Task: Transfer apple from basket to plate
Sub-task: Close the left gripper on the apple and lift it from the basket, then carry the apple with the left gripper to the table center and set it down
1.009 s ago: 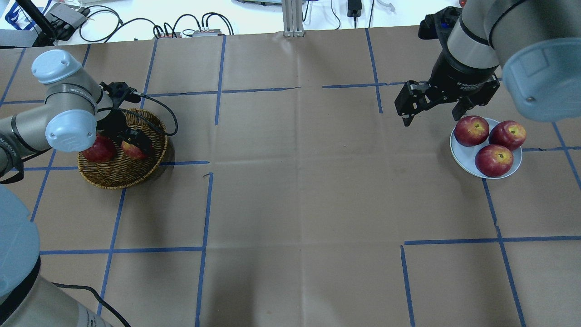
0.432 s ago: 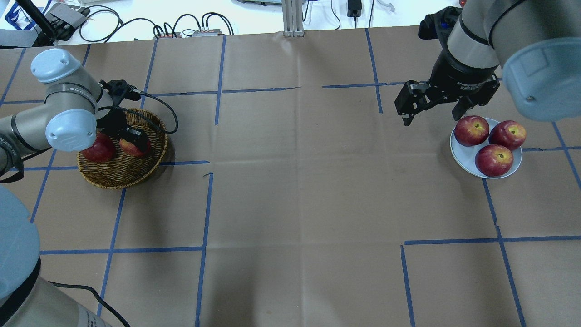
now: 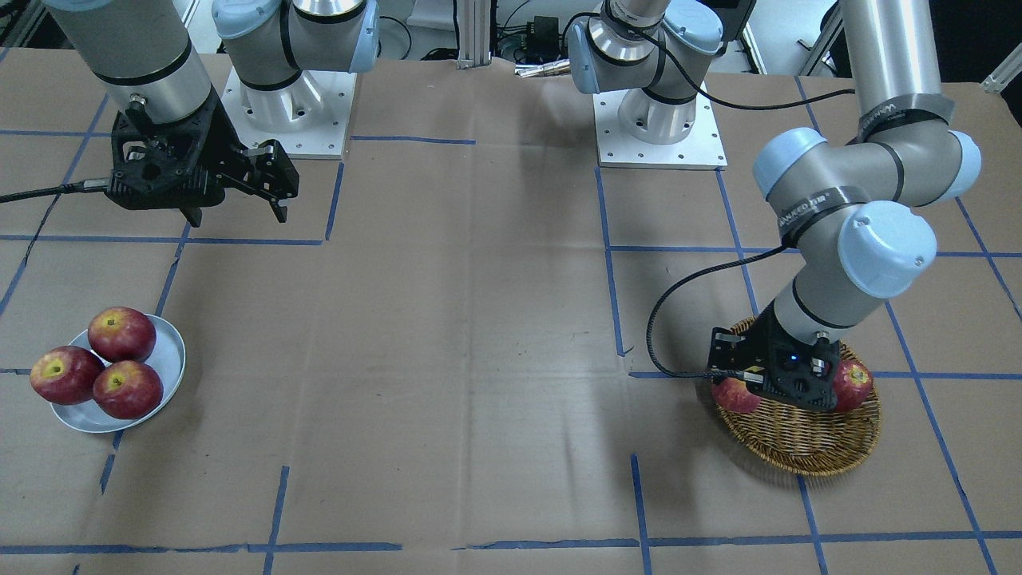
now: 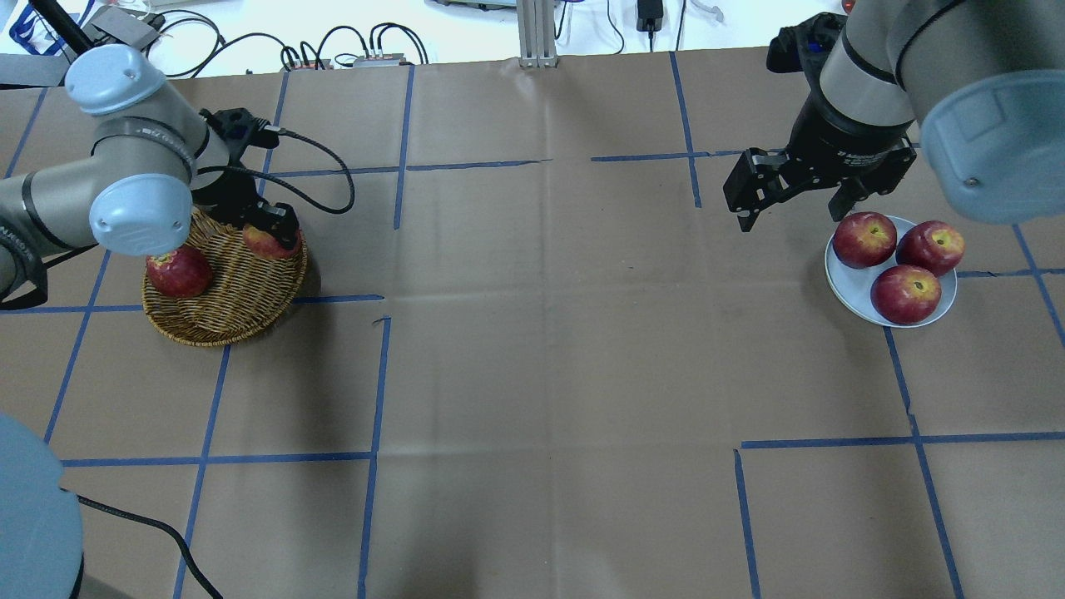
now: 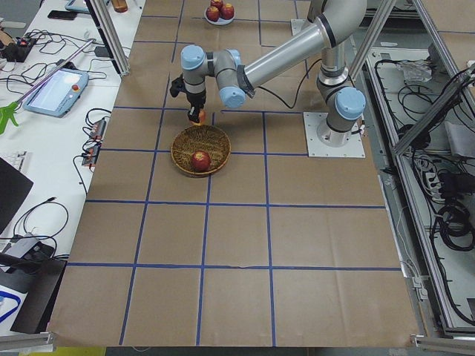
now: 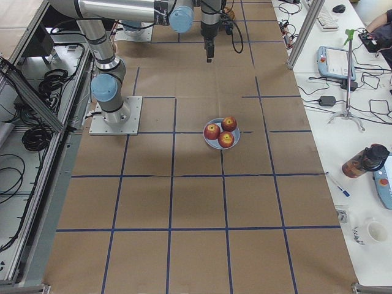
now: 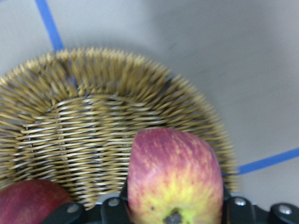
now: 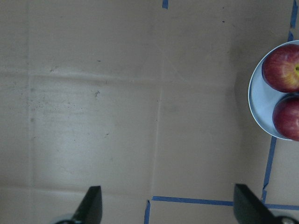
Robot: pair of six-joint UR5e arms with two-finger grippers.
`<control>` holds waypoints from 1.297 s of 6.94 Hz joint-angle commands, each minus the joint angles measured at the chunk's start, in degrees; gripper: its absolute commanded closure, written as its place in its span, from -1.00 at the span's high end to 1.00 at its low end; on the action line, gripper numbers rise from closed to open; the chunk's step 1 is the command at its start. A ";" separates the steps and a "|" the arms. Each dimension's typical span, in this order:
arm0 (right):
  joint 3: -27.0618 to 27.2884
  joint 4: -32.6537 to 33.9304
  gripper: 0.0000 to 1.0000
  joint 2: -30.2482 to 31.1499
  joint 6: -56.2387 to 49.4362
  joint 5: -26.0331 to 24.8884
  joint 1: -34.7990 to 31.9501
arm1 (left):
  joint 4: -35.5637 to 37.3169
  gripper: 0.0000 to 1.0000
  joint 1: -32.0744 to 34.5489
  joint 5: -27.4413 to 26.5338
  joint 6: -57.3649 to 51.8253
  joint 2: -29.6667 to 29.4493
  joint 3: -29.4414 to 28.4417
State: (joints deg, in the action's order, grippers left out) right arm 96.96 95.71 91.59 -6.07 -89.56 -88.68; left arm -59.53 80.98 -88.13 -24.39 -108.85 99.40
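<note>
The apple, red with a yellow blush at its stem end, sits between the jaws of my left gripper, which is shut on it. It hangs just above the far right rim of the wicker basket. It also shows in the overhead view and the front view. A darker red apple lies in the basket. My right gripper is open and empty. It hovers above the table to the left of the pale plate, which holds three red apples.
The basket stands on the brown paper table, which is marked with blue tape lines. The plate is at the opposite end. A black cable loops from my left wrist. Cables and boxes lie beyond the far table edge.
My left gripper has risen with the apple and moved from the basket's middle toward its far right rim. The right arm has not moved.
</note>
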 commanded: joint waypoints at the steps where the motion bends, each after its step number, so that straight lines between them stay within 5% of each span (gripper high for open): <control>1: -0.02 0.00 0.99 0.00 0.00 0.00 0.00 | -1.64 -0.03 12.30 0.15 16.76 -0.65 -2.46; 5: -0.02 0.00 0.99 0.00 0.00 0.00 0.00 | 4.07 -0.03 27.37 -0.11 30.88 -11.53 -7.00; 9: 0.16 0.00 0.99 0.00 0.00 0.00 0.00 | 3.90 -0.01 30.29 -0.02 32.48 -16.13 -11.07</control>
State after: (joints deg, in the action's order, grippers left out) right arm 97.06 95.71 91.58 -6.06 -89.56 -88.68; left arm -55.66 110.47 -87.84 7.98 -124.43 88.68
